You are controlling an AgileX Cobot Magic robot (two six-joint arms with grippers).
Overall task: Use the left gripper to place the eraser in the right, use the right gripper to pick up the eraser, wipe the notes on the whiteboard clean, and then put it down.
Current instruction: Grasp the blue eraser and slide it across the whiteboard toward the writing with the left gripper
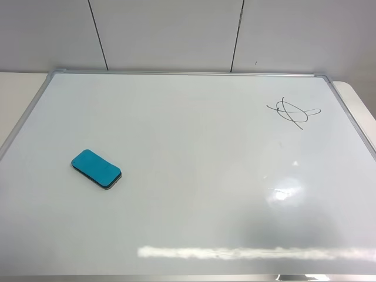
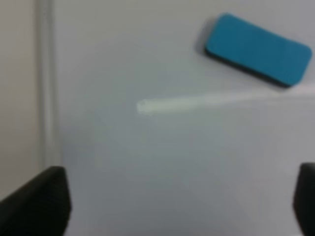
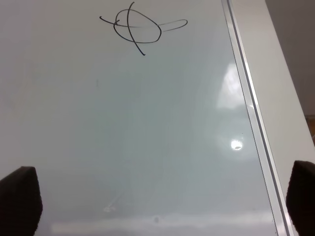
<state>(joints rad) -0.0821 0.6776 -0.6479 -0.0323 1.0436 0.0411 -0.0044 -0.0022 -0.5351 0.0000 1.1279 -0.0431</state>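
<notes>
The turquoise eraser (image 1: 96,168) with a dark base lies flat on the left part of the whiteboard (image 1: 194,135). It also shows in the left wrist view (image 2: 258,48), some way ahead of my left gripper (image 2: 172,209), whose black fingertips (image 2: 37,206) stand wide apart and empty. The notes (image 1: 292,111), a black looped scribble, are at the board's far right. They also show in the right wrist view (image 3: 138,27), well ahead of my right gripper (image 3: 160,201), which is open and empty. Neither arm shows in the exterior high view.
The board's silver frame (image 1: 352,120) runs along its edges, with a white tabletop (image 1: 361,94) outside it. A panelled wall (image 1: 176,35) stands behind. Light glare (image 1: 252,252) lies on the board's near part.
</notes>
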